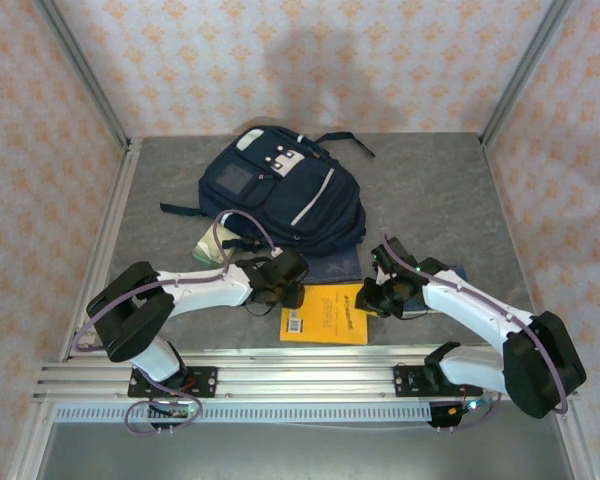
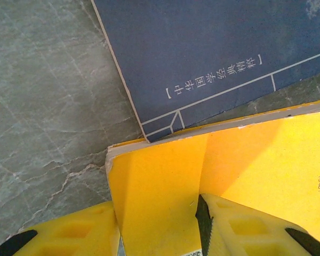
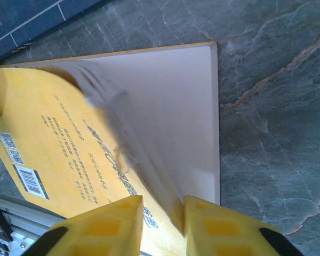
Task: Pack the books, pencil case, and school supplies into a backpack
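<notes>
The orange-yellow book (image 1: 325, 313) lies at the table's near edge between both grippers. My left gripper (image 1: 283, 290) is open over its left end; in the left wrist view the book (image 2: 165, 176) fills the space between the fingers (image 2: 245, 229). My right gripper (image 1: 372, 298) has closed on the book's right side. There its cover (image 3: 58, 128) is folded back, and a blurred fan of raised pages (image 3: 149, 138) sits between the narrow jaws (image 3: 162, 201). A navy book (image 1: 332, 268) (image 2: 213, 53) lies just beyond, against the backpack (image 1: 285, 190).
A second navy book (image 1: 452, 272) pokes out behind the right arm. A green-edged packet (image 1: 208, 245) lies at the backpack's left side. Metal rails (image 1: 300, 375) run along the near edge, and patterned walls enclose the grey marble table (image 1: 430, 190).
</notes>
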Controlling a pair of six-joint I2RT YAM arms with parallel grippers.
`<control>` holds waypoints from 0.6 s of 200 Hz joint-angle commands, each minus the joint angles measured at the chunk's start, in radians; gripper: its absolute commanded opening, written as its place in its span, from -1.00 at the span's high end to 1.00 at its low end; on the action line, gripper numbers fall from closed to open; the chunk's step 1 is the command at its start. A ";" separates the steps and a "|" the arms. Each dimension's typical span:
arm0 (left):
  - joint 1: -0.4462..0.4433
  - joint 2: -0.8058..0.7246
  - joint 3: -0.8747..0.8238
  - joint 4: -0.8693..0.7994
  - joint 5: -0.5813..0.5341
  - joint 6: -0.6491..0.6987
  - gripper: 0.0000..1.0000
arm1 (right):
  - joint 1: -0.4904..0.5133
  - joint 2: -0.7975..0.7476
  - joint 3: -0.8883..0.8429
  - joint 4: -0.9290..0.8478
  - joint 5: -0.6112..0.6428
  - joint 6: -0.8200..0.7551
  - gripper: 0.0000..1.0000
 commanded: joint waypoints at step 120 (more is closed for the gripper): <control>-0.007 -0.220 0.090 -0.270 -0.305 0.196 -0.06 | 0.007 0.007 -0.024 0.256 -0.030 0.085 1.00</control>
